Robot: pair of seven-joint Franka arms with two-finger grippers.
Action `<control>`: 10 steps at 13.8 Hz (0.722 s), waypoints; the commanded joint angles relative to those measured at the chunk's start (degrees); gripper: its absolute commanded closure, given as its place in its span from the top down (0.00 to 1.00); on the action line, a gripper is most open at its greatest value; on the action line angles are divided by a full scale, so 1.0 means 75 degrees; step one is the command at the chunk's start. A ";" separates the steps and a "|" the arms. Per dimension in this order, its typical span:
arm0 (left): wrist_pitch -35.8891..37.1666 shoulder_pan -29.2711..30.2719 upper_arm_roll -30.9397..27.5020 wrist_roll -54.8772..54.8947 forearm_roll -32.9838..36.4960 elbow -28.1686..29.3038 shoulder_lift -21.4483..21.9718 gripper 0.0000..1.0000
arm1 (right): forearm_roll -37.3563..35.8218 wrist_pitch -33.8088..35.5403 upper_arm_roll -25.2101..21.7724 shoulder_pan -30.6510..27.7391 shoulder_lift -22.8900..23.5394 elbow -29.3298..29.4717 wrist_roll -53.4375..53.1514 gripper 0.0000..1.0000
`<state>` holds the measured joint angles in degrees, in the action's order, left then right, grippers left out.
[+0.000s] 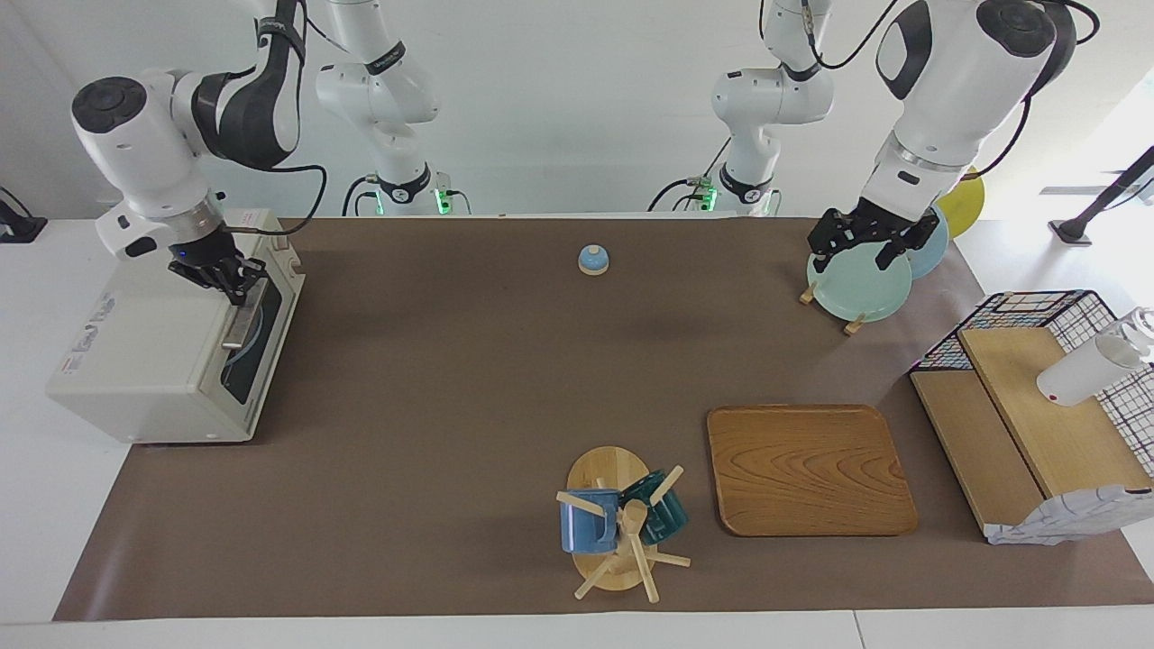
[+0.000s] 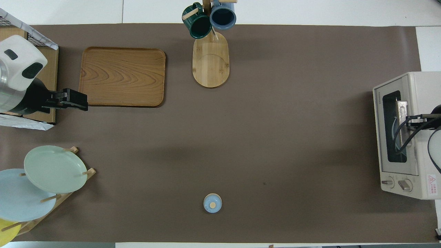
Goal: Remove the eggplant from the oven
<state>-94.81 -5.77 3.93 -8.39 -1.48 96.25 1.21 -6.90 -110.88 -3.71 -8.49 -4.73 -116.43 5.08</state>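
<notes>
At frame left in the facing view, the right gripper (image 1: 236,281) has its jaws closed on the metal bar handle (image 1: 243,317) of the boxy cream-white toaster oven (image 1: 144,361), door shut. The left gripper (image 1: 867,242) hangs, jaws parted and empty, near the wooden tray, at upper right.

White rounded arms, black joints, cables

Bright, even light; soft shadows on the mat (image 1: 451,361), both views sharp.

Red warning-triangle sticker on oven (image 2: 406,137) top; wording unreadable.
</notes>
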 commanded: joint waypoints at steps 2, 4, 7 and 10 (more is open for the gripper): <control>0.0032 0.0078 0.0038 0.0087 0.0033 0.0045 0.0119 1.00 | -0.0123 -0.0204 0.0027 0.0041 -0.0049 -0.0273 0.0050 0.00; 0.0032 0.0078 0.0038 0.0087 0.0033 0.0045 0.0119 1.00 | -0.0123 -0.0216 0.0027 0.0124 -0.0014 -0.0261 0.0038 0.00; 0.0043 0.0078 0.0038 0.0087 0.0033 0.0045 0.0119 1.00 | -0.0297 -0.0181 0.0061 0.0136 0.0010 -0.0191 0.0061 0.00; 0.0078 0.0078 0.0027 0.0087 0.0033 0.0045 0.0119 1.00 | -0.0310 -0.0204 0.0073 0.0136 0.0033 -0.0249 0.0038 0.00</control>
<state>-94.81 -5.74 3.93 -8.39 -1.48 96.25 1.21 -8.37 -110.84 -3.47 -7.31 -4.79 -116.69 5.08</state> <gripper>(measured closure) 0.000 0.991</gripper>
